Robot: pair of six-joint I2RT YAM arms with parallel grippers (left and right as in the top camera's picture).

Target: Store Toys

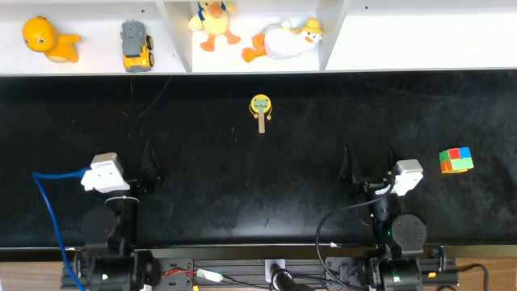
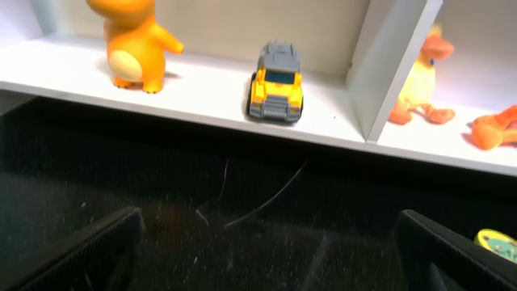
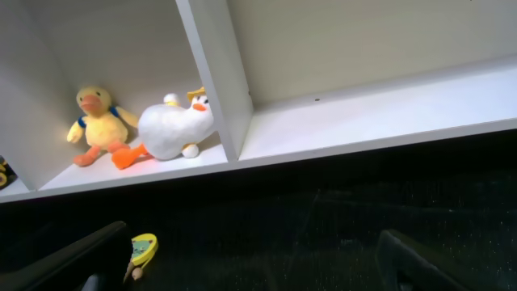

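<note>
A yellow rattle toy on a wooden stick (image 1: 261, 109) lies on the black table near the shelf, also seen from both wrists (image 2: 497, 241) (image 3: 143, 249). A multicoloured cube (image 1: 456, 160) sits at the table's right side. My left gripper (image 1: 129, 170) (image 2: 266, 267) hovers low at front left, open and holding nothing. My right gripper (image 1: 367, 171) (image 3: 250, 275) is at front right, left of the cube, open with nothing between its fingers. The white shelf (image 1: 258, 66) along the back holds other toys.
On the shelf stand an orange figure (image 1: 48, 39) (image 2: 136, 44) and a yellow-grey truck (image 1: 136, 44) (image 2: 278, 85) in the left bay, and a yellow duck plush (image 1: 214, 20) (image 3: 95, 121) with a white goose plush (image 1: 287, 39) (image 3: 171, 129) in the middle bay. The right bay (image 3: 380, 121) is bare.
</note>
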